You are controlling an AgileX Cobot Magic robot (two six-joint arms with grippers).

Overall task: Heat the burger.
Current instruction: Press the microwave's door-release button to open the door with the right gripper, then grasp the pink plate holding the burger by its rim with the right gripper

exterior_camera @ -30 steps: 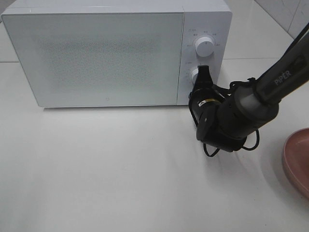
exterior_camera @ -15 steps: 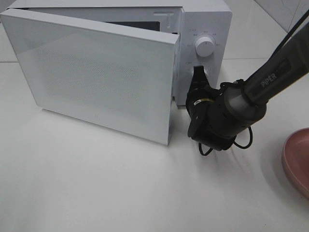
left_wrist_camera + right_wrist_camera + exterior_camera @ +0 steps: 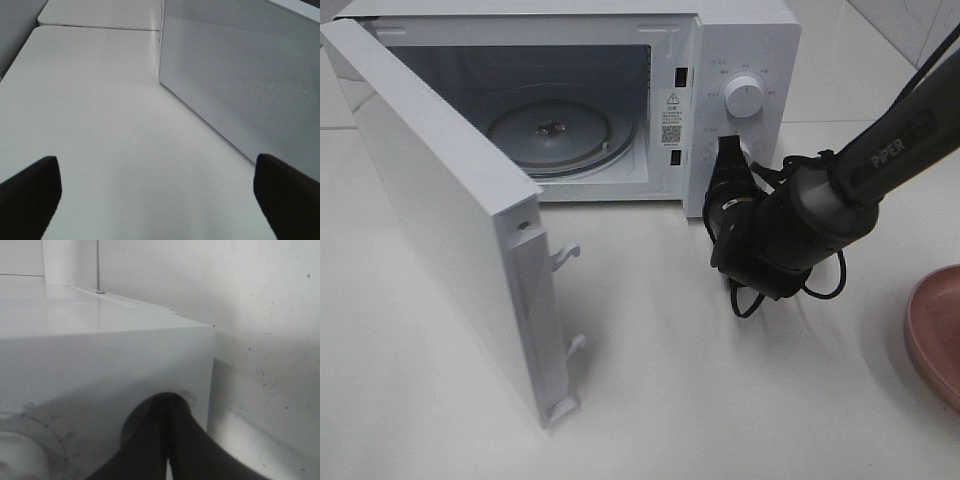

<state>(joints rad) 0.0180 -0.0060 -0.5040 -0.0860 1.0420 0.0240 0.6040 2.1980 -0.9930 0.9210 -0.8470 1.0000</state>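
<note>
Two grippers show, neither holding anything. The right gripper (image 3: 729, 150), jaws pressed together, has its tip at the control panel of the microwave (image 3: 760, 40), just below the upper knob (image 3: 745, 96). The left gripper (image 3: 159, 192) hangs over the table (image 3: 100, 125) with fingers spread wide, facing the outer face of the wide-open door (image 3: 440, 220). The burger appears in no view, so where it lies relative to either gripper cannot be told; only part of a pink plate (image 3: 938, 330) shows at the right edge of the high view.

Turntable (image 3: 552, 130) inside microwave (image 3: 775, 40), door (image 3: 450, 250) to its left, plate (image 3: 938, 335) far right.
</note>
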